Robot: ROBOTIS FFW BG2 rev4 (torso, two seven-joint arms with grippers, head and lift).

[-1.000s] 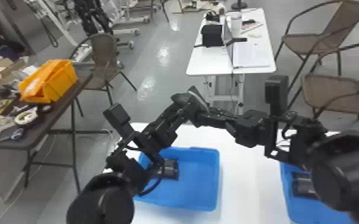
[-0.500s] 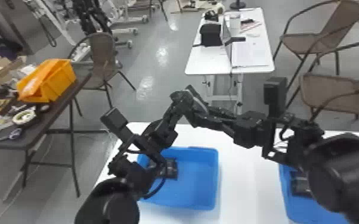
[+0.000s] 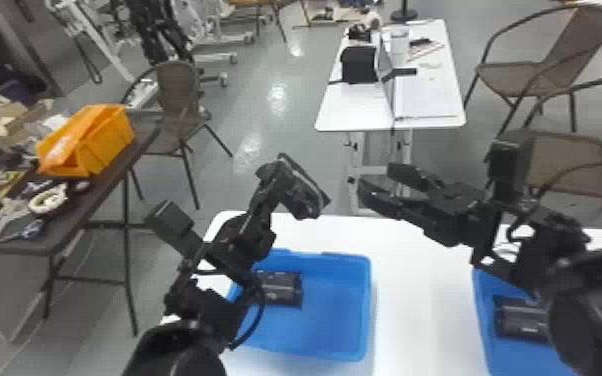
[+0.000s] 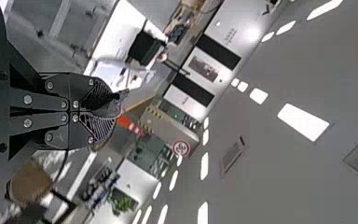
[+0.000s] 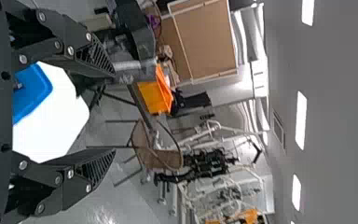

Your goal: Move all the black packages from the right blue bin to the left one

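Head view: your right gripper [image 3: 377, 181] has parted from your left gripper [image 3: 306, 196], its fingers spread; the left's are shut, holding nothing. A black package [image 3: 521, 318] awaits you in the right blue plastic bin [image 3: 507, 357].

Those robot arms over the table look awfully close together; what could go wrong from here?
The left gripper and right gripper face each other closely, so they might bump. In the head view, the right arm covers part of the right bin and the package in it, so a grab there could miss or clip the rim.
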